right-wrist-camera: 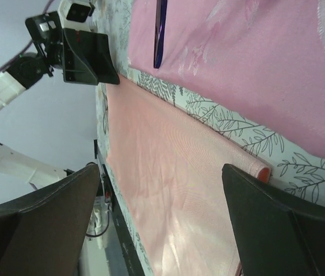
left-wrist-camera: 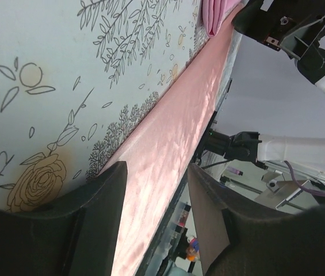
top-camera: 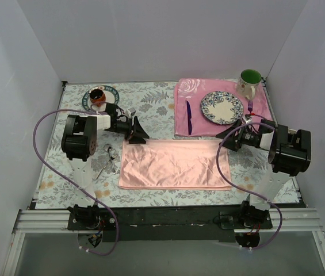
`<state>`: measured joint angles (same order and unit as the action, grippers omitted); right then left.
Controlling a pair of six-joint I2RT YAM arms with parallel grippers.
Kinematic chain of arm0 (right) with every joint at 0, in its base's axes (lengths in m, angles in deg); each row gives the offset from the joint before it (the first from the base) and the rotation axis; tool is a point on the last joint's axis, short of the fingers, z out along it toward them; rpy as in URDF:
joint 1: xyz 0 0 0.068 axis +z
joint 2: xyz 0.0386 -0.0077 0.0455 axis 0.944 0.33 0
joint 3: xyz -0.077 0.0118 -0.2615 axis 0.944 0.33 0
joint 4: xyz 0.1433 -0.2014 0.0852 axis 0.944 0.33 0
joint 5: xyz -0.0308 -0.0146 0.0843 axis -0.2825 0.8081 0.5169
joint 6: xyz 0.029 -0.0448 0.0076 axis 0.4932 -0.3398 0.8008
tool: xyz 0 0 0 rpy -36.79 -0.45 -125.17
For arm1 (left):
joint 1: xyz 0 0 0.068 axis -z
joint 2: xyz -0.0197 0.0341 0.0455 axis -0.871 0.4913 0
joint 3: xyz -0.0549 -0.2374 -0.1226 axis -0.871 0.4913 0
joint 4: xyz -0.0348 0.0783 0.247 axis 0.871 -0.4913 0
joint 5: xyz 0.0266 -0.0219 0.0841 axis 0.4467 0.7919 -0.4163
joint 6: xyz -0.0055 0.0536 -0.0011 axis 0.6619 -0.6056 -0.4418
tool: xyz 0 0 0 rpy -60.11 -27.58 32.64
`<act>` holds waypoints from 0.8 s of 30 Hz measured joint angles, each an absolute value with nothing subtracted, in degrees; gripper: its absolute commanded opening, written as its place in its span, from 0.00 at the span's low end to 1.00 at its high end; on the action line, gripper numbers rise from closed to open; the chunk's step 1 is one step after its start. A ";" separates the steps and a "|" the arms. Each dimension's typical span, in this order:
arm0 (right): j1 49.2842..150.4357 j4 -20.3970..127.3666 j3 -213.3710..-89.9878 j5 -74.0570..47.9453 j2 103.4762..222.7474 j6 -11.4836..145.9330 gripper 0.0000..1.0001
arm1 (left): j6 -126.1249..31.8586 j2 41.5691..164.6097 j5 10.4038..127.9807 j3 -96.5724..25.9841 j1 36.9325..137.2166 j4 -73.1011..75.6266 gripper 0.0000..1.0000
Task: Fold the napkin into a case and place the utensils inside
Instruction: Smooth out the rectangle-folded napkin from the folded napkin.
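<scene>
a: run me through it, left to right.
b: the utensils [top-camera: 109, 161] lie on the table left of the napkin [top-camera: 174, 164], near its left short edge but apart from it. my left gripper [top-camera: 138, 133] sits at the napkin's far left corner, fingers half spread. i can't see any cloth pinched between them.
a: and the napkin itself?
b: it's flat, a wide oblong, with its long axis running left to right between my two arms. it's no case yet, i'd say.
a: right side?
b: my right gripper [top-camera: 229, 144] is at the far right corner, fingers spread wide and empty. in the wrist view the corner shows just past them.
a: what does the next move turn on?
b: as i judge it, each arm has one far corner just ahead of its fingers, so the far long edge could be folded toward me, across the short axis. for the utensils, my left arm is nearer.
</scene>
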<state>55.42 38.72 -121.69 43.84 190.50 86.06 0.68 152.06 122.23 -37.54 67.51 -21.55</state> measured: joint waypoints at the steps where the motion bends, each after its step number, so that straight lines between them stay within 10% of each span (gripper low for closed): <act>1: 55.47 39.96 -121.69 43.79 190.06 84.81 0.96 | 0.27 152.50 122.23 -38.48 67.62 -22.62 0.48; 11: 56.89 66.58 -128.29 38.24 181.99 61.49 0.71 | -5.94 157.74 115.82 -54.30 69.31 -29.64 0.48; 24: 69.43 82.39 -134.98 22.02 175.24 40.86 0.37 | -14.79 134.36 106.71 -41.80 67.16 -40.46 0.47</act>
<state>69.43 82.39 -134.98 22.02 175.24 40.86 -14.79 134.36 106.71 -41.80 67.16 -40.46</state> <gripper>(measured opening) 0.420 0.476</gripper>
